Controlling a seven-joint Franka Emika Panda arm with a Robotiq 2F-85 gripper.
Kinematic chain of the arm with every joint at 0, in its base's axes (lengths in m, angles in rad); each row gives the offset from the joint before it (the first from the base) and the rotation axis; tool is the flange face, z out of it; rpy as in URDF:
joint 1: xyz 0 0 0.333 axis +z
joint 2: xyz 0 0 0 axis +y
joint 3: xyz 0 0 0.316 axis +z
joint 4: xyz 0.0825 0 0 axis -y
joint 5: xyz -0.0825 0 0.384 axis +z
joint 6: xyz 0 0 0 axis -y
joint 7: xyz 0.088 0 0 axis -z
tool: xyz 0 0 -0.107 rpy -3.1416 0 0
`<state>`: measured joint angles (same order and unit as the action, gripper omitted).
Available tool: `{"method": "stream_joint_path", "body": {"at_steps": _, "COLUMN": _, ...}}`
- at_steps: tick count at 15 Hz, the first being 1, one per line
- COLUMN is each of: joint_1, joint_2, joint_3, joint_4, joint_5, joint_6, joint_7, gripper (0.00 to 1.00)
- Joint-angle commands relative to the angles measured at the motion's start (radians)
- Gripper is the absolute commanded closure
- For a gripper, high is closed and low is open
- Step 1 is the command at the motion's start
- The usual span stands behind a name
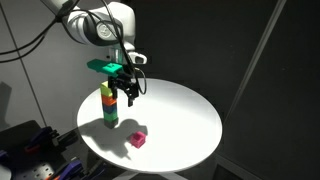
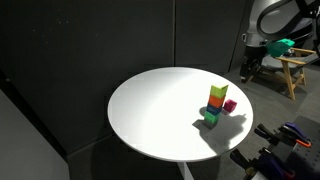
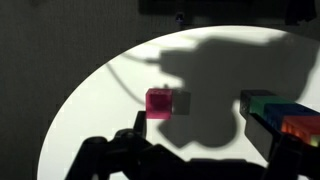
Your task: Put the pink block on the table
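The pink block [image 1: 137, 139] lies on its own on the round white table [image 1: 185, 115], near the front edge and apart from the stack. It also shows in the other exterior view [image 2: 230, 105] and in the wrist view [image 3: 158, 102], resting flat. My gripper [image 1: 124, 88] hangs above the table beside the top of the stack, well above the pink block. In the wrist view my gripper [image 3: 212, 134] is open and empty, with the pink block just beyond its left finger. In an exterior view my gripper [image 2: 249, 66] is small and dark.
A stack of cubes [image 1: 108, 106], yellow over orange over blue over green, stands on the table near the gripper; it also shows in the other views [image 2: 216, 104] [image 3: 285, 115]. A wooden chair [image 2: 292, 68] stands beyond the table. Dark curtains surround the scene.
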<state>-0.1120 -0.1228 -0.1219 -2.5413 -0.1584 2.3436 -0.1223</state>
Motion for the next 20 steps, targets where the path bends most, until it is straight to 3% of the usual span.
{"method": "stream_joint_path", "body": {"at_steps": 1, "joint_1": 0.015, "joint_2": -0.079, "joint_3": 0.003, "joint_4": -0.046, "joint_5": 0.049, "joint_6": 0.006, "joint_7": -0.045, "gripper": 0.00}}
{"method": "stream_joint_path", "body": {"at_steps": 10, "joint_1": 0.064, "joint_2": -0.188, "joint_3": -0.003, "joint_4": -0.094, "joint_5": 0.176, "joint_6": -0.007, "joint_7": -0.140, "gripper": 0.00}}
{"method": "stream_joint_path", "body": {"at_steps": 20, "joint_1": 0.064, "joint_2": -0.295, "joint_3": 0.010, "joint_4": -0.124, "joint_5": 0.141, "joint_6": -0.052, "joint_7": -0.116, "gripper": 0.00}}
